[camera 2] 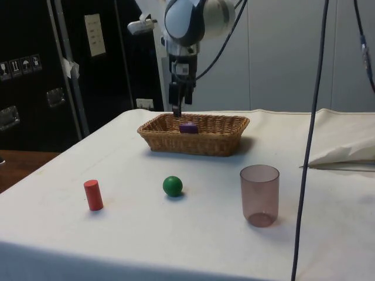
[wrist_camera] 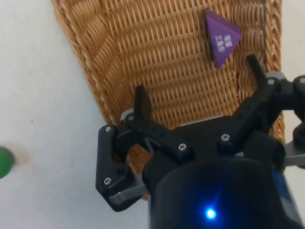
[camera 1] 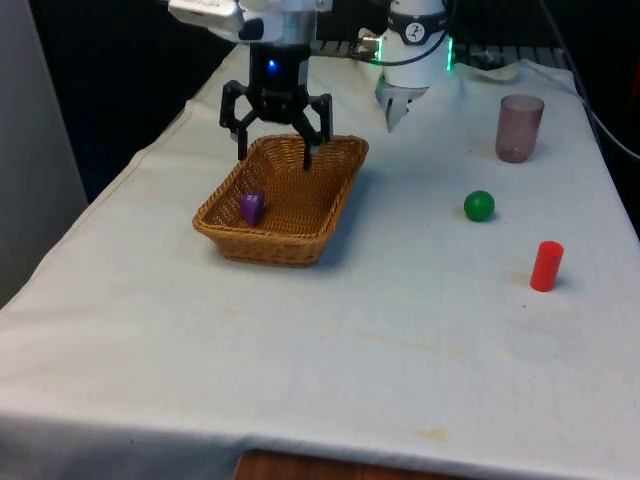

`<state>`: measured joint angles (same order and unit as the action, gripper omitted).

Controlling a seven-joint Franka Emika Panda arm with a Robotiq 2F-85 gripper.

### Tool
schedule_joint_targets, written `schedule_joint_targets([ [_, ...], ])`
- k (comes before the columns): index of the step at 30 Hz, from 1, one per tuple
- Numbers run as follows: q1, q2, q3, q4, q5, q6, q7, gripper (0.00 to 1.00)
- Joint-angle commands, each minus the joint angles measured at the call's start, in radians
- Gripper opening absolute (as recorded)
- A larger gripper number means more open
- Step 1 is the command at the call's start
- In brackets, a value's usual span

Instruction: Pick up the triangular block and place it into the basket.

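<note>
With the purple triangular block [camera 1: 251, 208] lying inside the woven wicker basket [camera 1: 330, 218], the black two-finger gripper [camera 1: 275, 152] is hovering wide open and empty above the basket's far end, best lifted straight up clear of the rim.

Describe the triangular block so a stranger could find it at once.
Start at the wicker basket on the white cloth, beneath the open gripper. Inside it, toward the front view's left, lies the triangular block. It is purple and the only thing in the basket; the green ball, red cylinder and cup sit outside.

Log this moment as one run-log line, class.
stage: release done | gripper: jaws open, empty, above wicker basket | purple triangular block: lying inside basket, apart from gripper | task: block placed
</note>
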<state>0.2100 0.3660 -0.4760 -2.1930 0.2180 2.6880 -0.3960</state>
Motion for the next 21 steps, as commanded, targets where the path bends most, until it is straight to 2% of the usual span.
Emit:
schedule_joint_targets([
  [1,0.000,-0.009,-0.003,-0.002,0.000,-0.005,-0.004,1.00],
  [3,0.003,-0.046,-0.017,-0.012,-0.010,-0.028,-0.016,1.00],
  [11,0.004,-0.114,-0.040,-0.020,-0.030,-0.074,-0.035,1.00],
  [12,0.001,-0.105,-0.032,-0.015,-0.013,-0.069,-0.041,1.00],
  [14,0.004,-0.139,-0.048,-0.021,-0.037,-0.092,-0.041,1.00],
  [20,0.003,-0.198,-0.060,-0.023,-0.066,-0.138,-0.043,1.00],
  [21,0.001,-0.195,-0.055,-0.021,-0.052,-0.136,-0.049,1.00],
])
